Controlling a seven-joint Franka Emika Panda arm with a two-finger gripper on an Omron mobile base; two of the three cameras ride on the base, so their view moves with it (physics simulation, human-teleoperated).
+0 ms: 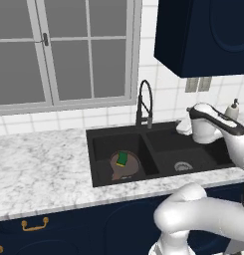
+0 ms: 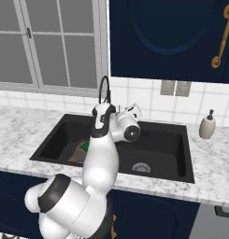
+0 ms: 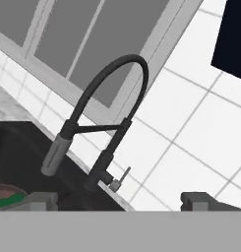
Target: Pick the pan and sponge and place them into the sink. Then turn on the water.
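The black double-basin sink point(image 1: 93, 149) point(image 2: 188, 154) is set into the marble counter. The dark-brown pan point(image 1: 128, 169) point(image 2: 76, 153) point(image 3: 5, 189) lies in its left basin, with the green sponge point(image 1: 122, 159) point(image 2: 84, 146) point(image 3: 6, 201) resting on it. A tall black arched tap point(image 1: 145, 102) point(image 2: 104, 91) point(image 3: 109, 103) stands behind the divider, its small lever point(image 3: 123, 176) at the base. No stream shows at its spout. My gripper point(image 1: 182, 127) point(image 2: 135, 112) point(image 3: 119, 201) hovers over the sink's back edge to the right of the tap and faces it. It is open, with nothing between its fingertips point(image 3: 41, 199).
A soap dispenser point(image 1: 234, 108) point(image 2: 208, 125) stands on the counter right of the sink. A navy wall cabinet point(image 1: 203, 35) hangs above it, and a window point(image 1: 63, 50) is behind the tap. Marble counter point(image 1: 39, 169) stretches to the left.
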